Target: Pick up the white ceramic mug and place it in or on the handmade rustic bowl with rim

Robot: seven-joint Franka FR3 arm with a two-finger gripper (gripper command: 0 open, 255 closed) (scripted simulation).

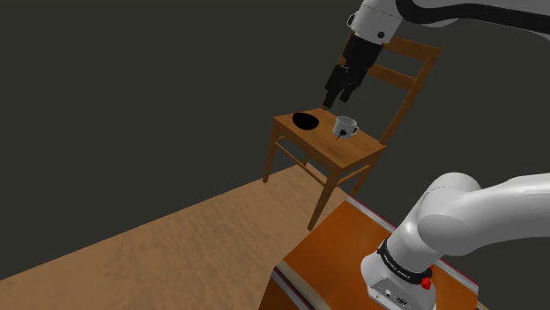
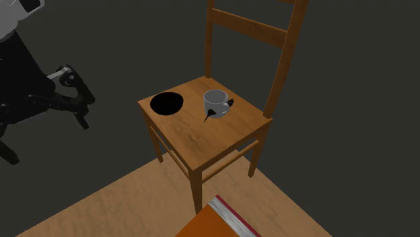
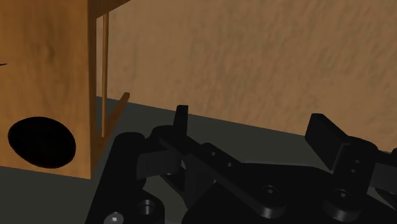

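Wooden flooring (image 1: 132,255) and a dark wall (image 1: 132,88) are seen behind a wooden chair (image 2: 202,138). On its seat a pale grey-white mug (image 2: 215,103) is stood upright, empty and untouched. Just beside the mug, not touching it, a black bowl (image 2: 167,104) is set near the seat's edge. The black gripper (image 3: 253,127) is held in the air away from both, past the bowl's side of the seat, with its fingers (image 3: 182,118) spread apart and nothing between them.
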